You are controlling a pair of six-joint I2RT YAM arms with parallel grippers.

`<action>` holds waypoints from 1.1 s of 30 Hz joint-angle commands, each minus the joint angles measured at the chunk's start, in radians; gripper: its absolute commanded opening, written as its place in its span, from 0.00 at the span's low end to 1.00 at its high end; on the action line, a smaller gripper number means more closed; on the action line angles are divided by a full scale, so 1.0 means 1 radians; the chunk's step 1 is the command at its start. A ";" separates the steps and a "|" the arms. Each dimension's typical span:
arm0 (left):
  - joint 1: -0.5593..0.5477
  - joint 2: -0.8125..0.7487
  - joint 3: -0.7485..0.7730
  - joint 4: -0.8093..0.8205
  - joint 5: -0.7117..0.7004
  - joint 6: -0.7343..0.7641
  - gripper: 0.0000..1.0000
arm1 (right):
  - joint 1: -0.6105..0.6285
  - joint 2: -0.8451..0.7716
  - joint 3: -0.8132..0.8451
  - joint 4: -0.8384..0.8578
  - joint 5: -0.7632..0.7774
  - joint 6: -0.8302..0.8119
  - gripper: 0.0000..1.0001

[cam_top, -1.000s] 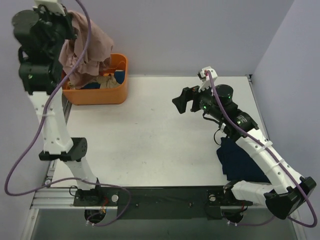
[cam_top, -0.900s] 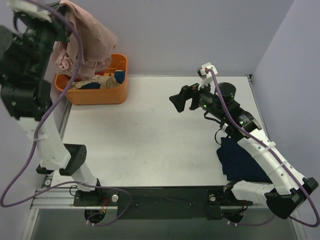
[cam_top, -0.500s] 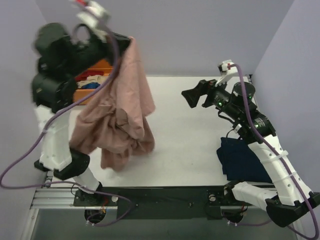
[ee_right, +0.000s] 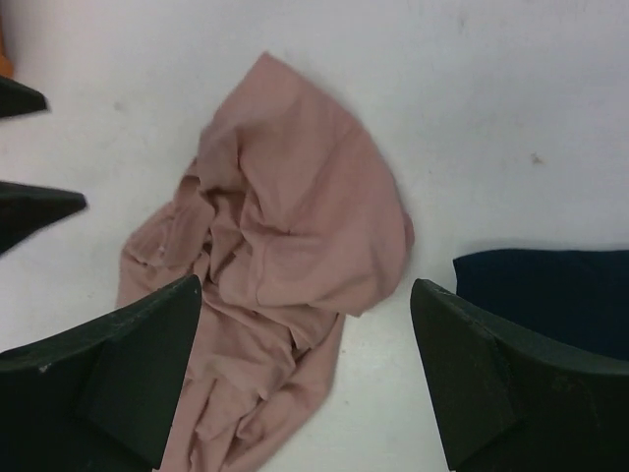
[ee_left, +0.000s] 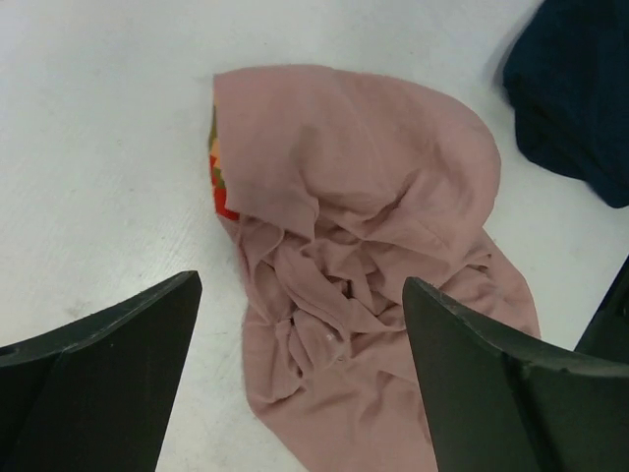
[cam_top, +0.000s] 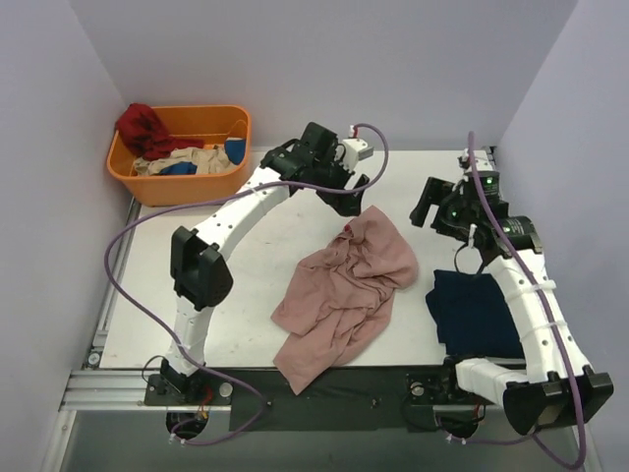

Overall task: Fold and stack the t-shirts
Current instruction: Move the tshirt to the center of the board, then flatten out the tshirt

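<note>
The dusty-pink t-shirt [cam_top: 344,290] lies crumpled in the middle of the table, its lower end reaching the near edge. A strip of its coloured print [ee_left: 218,177] peeks out under a fold. My left gripper [cam_top: 342,195] hovers just beyond the shirt's far end, open, with nothing between its fingers [ee_left: 297,285]. The dark navy t-shirt [cam_top: 477,313] lies folded at the right side, apart from the pink one [ee_right: 285,256]. My right gripper [cam_top: 432,211] hangs above the table to the right of the pink shirt, open and empty [ee_right: 305,287].
An orange basket [cam_top: 177,187] holding several garments, one of them red, stands at the back left corner. Walls close the table at the back and both sides. The left arm stretches diagonally across the table's left half.
The left arm swung the pink shirt from above the basket to the table's middle and let it go; its jaws opened. The right gripper drew back to the right.
</note>
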 commanded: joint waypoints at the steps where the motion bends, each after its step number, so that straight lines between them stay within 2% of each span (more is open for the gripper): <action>1: 0.079 -0.104 0.042 0.021 -0.041 -0.017 0.95 | 0.164 0.026 -0.021 -0.115 0.102 -0.024 0.82; 2: 0.120 -0.126 0.032 -0.008 -0.041 -0.022 0.95 | 0.213 0.046 -0.018 -0.108 0.189 -0.041 0.82; 3: 0.140 -0.144 -0.012 -0.021 -0.040 -0.019 0.95 | 0.312 0.085 -0.004 -0.108 0.209 -0.059 0.84; 5: 0.195 -0.204 -0.133 -0.035 -0.070 0.025 0.91 | 0.369 0.162 0.022 -0.131 0.242 -0.072 0.85; 6: 0.204 -0.244 -0.174 -0.044 -0.133 0.074 0.77 | 0.365 0.184 0.024 -0.136 0.222 -0.062 0.85; 7: 0.201 -0.261 -0.284 -0.046 -0.159 0.102 0.70 | 0.342 0.217 0.015 -0.136 0.207 -0.062 0.85; 8: 0.186 -0.287 -0.335 -0.046 -0.222 0.128 0.59 | 0.321 0.230 0.007 -0.128 0.175 -0.061 0.84; 10: 0.159 -0.301 -0.545 -0.038 -0.263 0.139 0.52 | 0.250 0.267 0.005 -0.127 0.145 -0.074 0.81; 12: 0.132 -0.299 -0.668 0.006 -0.261 0.112 0.53 | 0.195 0.311 0.016 -0.109 0.138 -0.116 0.81; 14: 0.108 -0.292 -0.750 0.086 -0.241 0.078 0.61 | 0.132 0.365 0.018 -0.069 0.035 -0.133 0.81; 16: 0.077 -0.282 -0.784 0.161 -0.222 0.056 0.67 | 0.086 0.423 0.021 -0.032 0.000 -0.148 0.80; 19: 0.024 -0.252 -0.788 0.259 -0.231 0.018 0.71 | 0.081 0.547 0.042 -0.024 0.038 -0.165 0.79; 24: 0.005 -0.178 -0.813 0.312 -0.326 -0.031 0.68 | 0.084 0.727 0.007 -0.012 0.104 -0.139 0.76; 27: 0.007 -0.157 -0.853 0.338 -0.317 -0.037 0.56 | 0.083 0.781 -0.011 0.008 0.107 -0.119 0.72; 28: 0.005 -0.154 -0.863 0.356 -0.316 -0.036 0.54 | 0.084 0.797 -0.011 0.014 0.093 -0.114 0.65; 29: 0.005 -0.149 -0.874 0.367 -0.308 -0.037 0.47 | 0.083 0.801 -0.017 0.031 0.082 -0.111 0.60; 30: 0.005 -0.141 -0.880 0.378 -0.303 -0.040 0.43 | 0.083 0.805 -0.021 0.042 0.064 -0.105 0.46; 31: 0.007 -0.135 -0.883 0.376 -0.290 -0.048 0.30 | 0.081 0.808 -0.014 0.050 0.050 -0.096 0.35; 32: 0.005 -0.125 -0.883 0.379 -0.282 -0.051 0.24 | 0.078 0.808 -0.007 0.051 0.035 -0.098 0.16; 33: 0.007 -0.120 -0.885 0.379 -0.253 -0.057 0.06 | 0.080 0.805 0.015 0.048 0.030 -0.095 0.08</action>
